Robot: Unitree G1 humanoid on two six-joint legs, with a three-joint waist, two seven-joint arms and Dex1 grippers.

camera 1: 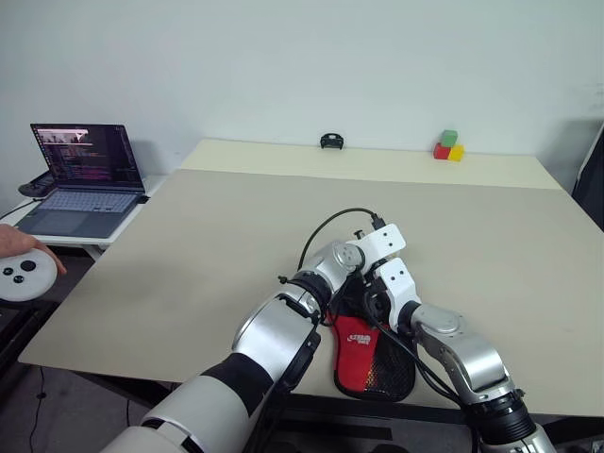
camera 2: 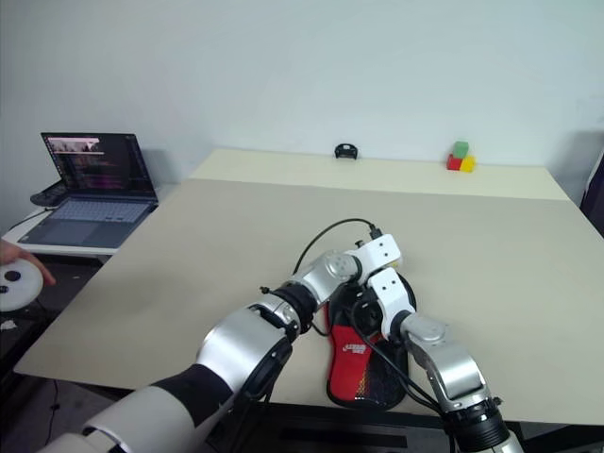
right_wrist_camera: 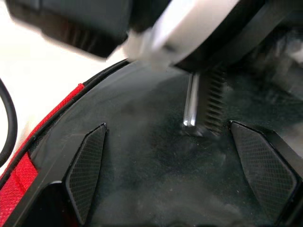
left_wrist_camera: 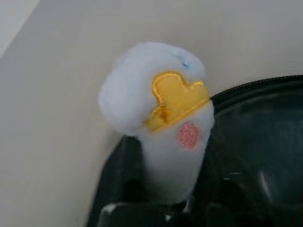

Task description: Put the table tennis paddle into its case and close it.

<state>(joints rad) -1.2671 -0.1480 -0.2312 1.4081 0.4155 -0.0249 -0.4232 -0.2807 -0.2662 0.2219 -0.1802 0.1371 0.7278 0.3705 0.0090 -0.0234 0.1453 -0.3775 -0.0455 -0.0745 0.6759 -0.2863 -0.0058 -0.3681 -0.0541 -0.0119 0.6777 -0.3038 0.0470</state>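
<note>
Case [camera 1: 363,363]: soft black fabric cover with red panel and black mesh pocket, lying flat at the near edge of the beige table [camera 1: 189,255]. Long axis runs from the near edge away across the table. White logo on the red panel, lettering too small to read.

Table tennis paddle: not made out apart from the case; a dark dusty surface [right_wrist_camera: 156,175] lies under the right gripper, paddle face or case fabric, cannot tell.

Right gripper [right_wrist_camera: 165,170]: fingers spread wide over that dark surface, holding nothing.

Left gripper [camera 1: 363,293]: over the case's far end, just beside the right gripper; a white plush charm [left_wrist_camera: 161,123] with yellow patch and pink dot rises between its fingers; grip or gap cannot be told.

Far edge: green, red and yellow blocks [camera 1: 448,146], small black object [camera 1: 331,142].

Side desk: open laptop [camera 1: 85,179]; a person's hand [camera 1: 28,247] by a white controller [camera 1: 24,276].
</note>
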